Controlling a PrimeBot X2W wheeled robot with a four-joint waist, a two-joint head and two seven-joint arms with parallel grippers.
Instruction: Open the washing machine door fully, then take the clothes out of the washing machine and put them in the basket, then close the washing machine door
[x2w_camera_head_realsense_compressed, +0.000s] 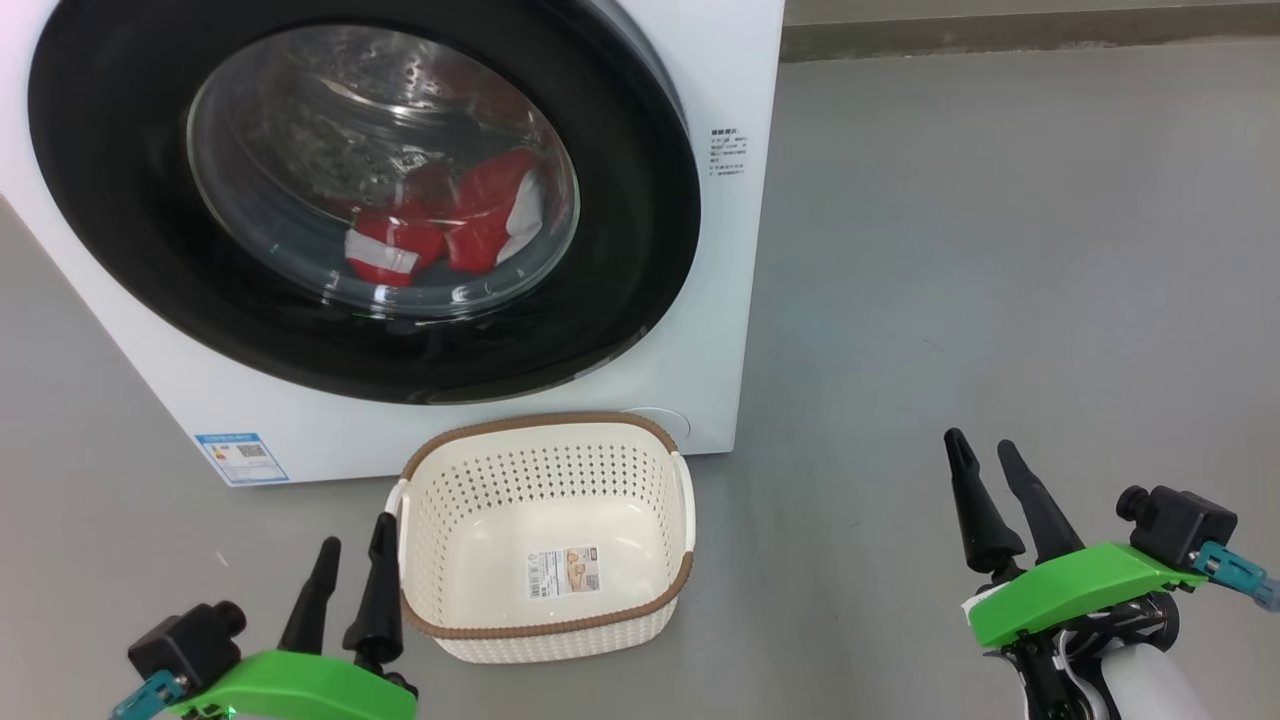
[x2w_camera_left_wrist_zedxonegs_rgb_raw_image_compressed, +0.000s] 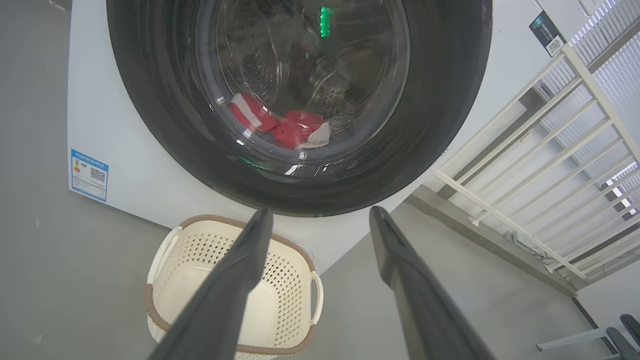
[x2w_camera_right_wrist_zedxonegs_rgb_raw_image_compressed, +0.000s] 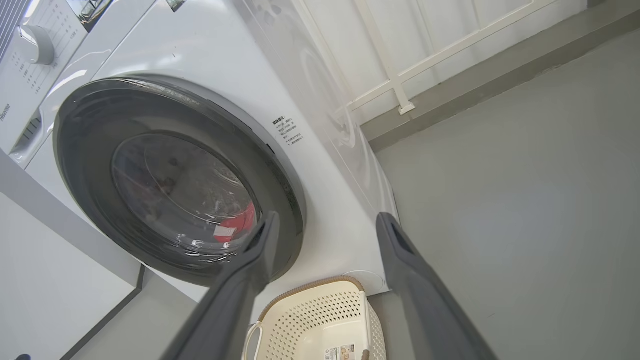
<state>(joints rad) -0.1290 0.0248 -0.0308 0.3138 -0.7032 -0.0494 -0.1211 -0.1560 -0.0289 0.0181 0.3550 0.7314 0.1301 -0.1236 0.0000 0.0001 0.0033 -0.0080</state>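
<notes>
The white washing machine (x2w_camera_head_realsense_compressed: 720, 330) stands on the floor with its round black-rimmed door (x2w_camera_head_realsense_compressed: 130, 230) set against the front; in the right wrist view the door's (x2w_camera_right_wrist_zedxonegs_rgb_raw_image_compressed: 90, 150) right edge stands slightly off the panel. Red and white clothes (x2w_camera_head_realsense_compressed: 440, 225) lie in the drum behind the glass, also seen as clothes (x2w_camera_left_wrist_zedxonegs_rgb_raw_image_compressed: 285, 127) from the left wrist. The cream basket (x2w_camera_head_realsense_compressed: 545, 600) sits on the floor before the machine, holding nothing. My left gripper (x2w_camera_head_realsense_compressed: 350, 545) is open beside the basket's left handle. My right gripper (x2w_camera_head_realsense_compressed: 985, 450) is open, well right of the basket.
Grey floor (x2w_camera_head_realsense_compressed: 1000, 250) stretches to the right of the machine. A white railing (x2w_camera_left_wrist_zedxonegs_rgb_raw_image_compressed: 540, 165) on a low kerb runs behind and beside the machine. A blue label (x2w_camera_head_realsense_compressed: 240, 457) is stuck on the machine's lower left front.
</notes>
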